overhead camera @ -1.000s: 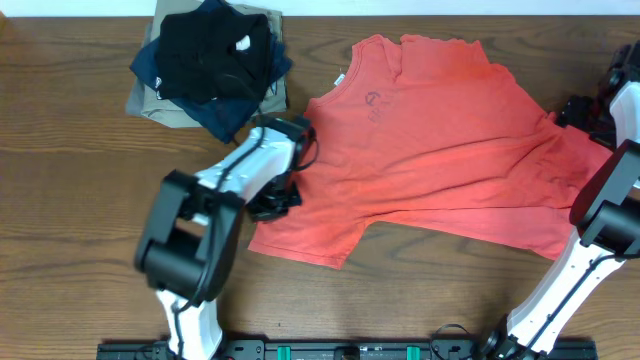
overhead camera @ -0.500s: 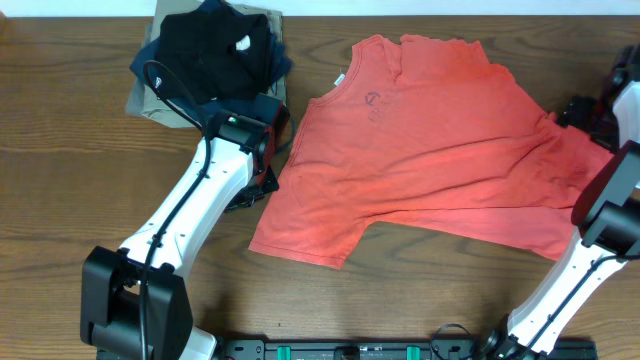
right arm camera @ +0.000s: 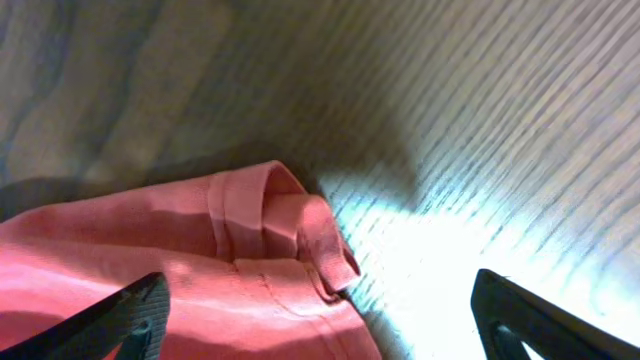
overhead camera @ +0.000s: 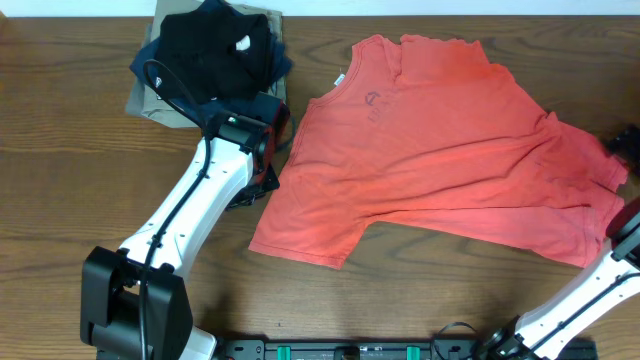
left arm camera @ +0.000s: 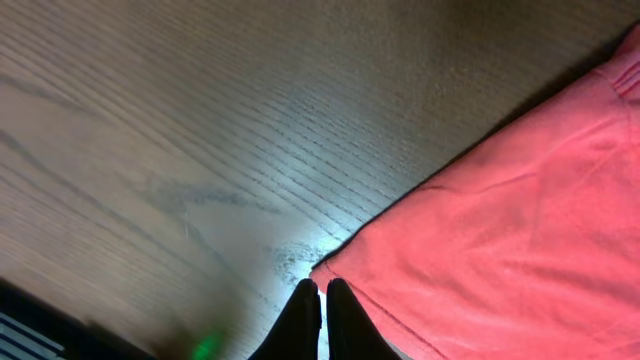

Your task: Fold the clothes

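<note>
The clothes, a red-orange T-shirt (overhead camera: 440, 150) with a small dark round logo, lie spread on the wooden table, neck toward the back. My left gripper (overhead camera: 260, 186) hovers at the shirt's left edge. In the left wrist view its fingers (left arm camera: 300, 320) are pressed together with nothing between them, just beside the shirt's hem corner (left arm camera: 345, 270). My right gripper (right arm camera: 325, 315) stands wide open over the rolled sleeve end (right arm camera: 300, 235) at the shirt's far right. Only a dark bit of it shows at the overhead view's right edge.
A pile of black, navy and khaki garments (overhead camera: 210, 60) sits at the back left, close behind the left arm. A black rail (overhead camera: 350, 350) runs along the table's front edge. Bare wood (overhead camera: 80, 200) lies left of the arm.
The left arm swung up to the shirt's left edge a second ago and has since held still. The right arm has drawn back toward the right edge, and the right sleeve now lies spread further out.
</note>
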